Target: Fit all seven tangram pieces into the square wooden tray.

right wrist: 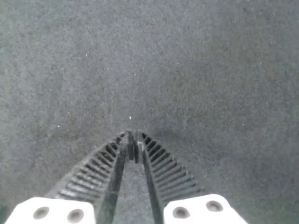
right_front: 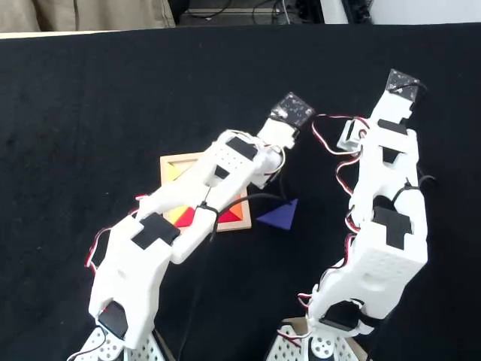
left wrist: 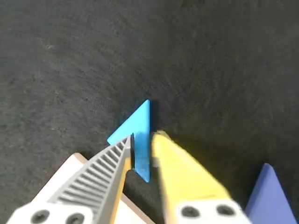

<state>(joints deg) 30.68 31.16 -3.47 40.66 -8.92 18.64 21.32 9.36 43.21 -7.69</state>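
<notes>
Now the left arm's jaws (left wrist: 144, 136) are slightly open over a small light blue triangle piece (left wrist: 136, 122). A grey ribbed finger (left wrist: 107, 163) is over it and a yellow finger (left wrist: 180, 172) is beside its edge. I cannot tell if the piece is off the cloth yet.

This looks like the grasping step. The light blue piece has to go to the square wooden tray (right_front: 174, 162), which sits left of the middle of the high view, partly under that arm. Yellow and red pieces (right_front: 183, 216) lie in it. A dark blue triangle piece (right_front: 279, 214) waits on the black bench (right_front: 90, 113), just right of the tray.

For the next move, I think the arm needs to grip the piece and come back over the tray. Then it should turn the light blue triangle to match a free gap and lay it flat before letting go.

The right arm's jaws (right wrist: 133, 137) are squeezed together with nothing in them. They hang over bare bench at the upper right of the high view.

The left wrist view tells how the triangle sits by the fingers. The high view tells instead where the tray, both arms and the waiting piece lie.
</notes>
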